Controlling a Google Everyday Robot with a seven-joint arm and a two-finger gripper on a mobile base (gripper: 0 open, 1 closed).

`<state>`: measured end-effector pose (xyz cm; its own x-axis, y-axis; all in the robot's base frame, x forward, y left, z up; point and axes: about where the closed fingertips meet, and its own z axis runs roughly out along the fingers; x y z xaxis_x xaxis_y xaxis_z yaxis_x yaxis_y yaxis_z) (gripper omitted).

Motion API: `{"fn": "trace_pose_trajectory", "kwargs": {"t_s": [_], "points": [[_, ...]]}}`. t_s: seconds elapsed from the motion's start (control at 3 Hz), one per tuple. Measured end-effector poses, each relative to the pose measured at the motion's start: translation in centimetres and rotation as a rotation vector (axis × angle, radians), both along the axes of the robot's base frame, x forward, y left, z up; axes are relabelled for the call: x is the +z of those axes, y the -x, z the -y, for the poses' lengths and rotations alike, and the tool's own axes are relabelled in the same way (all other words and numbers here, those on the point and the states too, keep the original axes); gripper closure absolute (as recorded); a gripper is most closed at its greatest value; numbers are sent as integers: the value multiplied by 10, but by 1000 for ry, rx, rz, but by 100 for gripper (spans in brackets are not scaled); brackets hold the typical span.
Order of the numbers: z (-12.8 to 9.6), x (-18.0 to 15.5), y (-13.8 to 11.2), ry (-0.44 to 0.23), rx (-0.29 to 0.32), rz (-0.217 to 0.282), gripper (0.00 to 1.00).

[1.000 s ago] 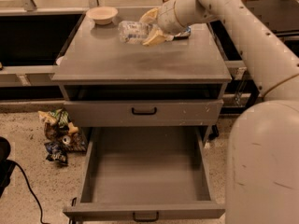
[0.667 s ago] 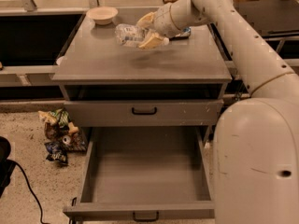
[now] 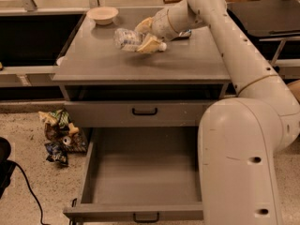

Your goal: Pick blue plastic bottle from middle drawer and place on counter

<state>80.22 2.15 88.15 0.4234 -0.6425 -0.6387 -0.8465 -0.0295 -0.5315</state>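
camera view, far part of the counter (image 3: 140,67): gripper (image 3: 144,35) releasing the blue plastic bottle (image 3: 124,38), sideways low over the slab, well away from the open middle drawer (image 3: 140,172). could roll left toward the edge if released before lying settled.

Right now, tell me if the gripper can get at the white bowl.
Probably not yet: the gripper, over the counter, is releasing the blue plastic bottle; the bowl lies unobstructed nearby.
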Motion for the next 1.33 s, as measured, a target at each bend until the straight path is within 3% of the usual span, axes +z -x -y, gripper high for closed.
{"fn": "trace_pose_trajectory", "kwargs": {"t_s": [0.67, 1.0, 1.33], "points": [[-3, -11, -2, 2, 28, -39, 11], [-1, -13, -3, 7, 34, -47, 0], [5, -11, -3, 21, 24, -48, 0]]}}
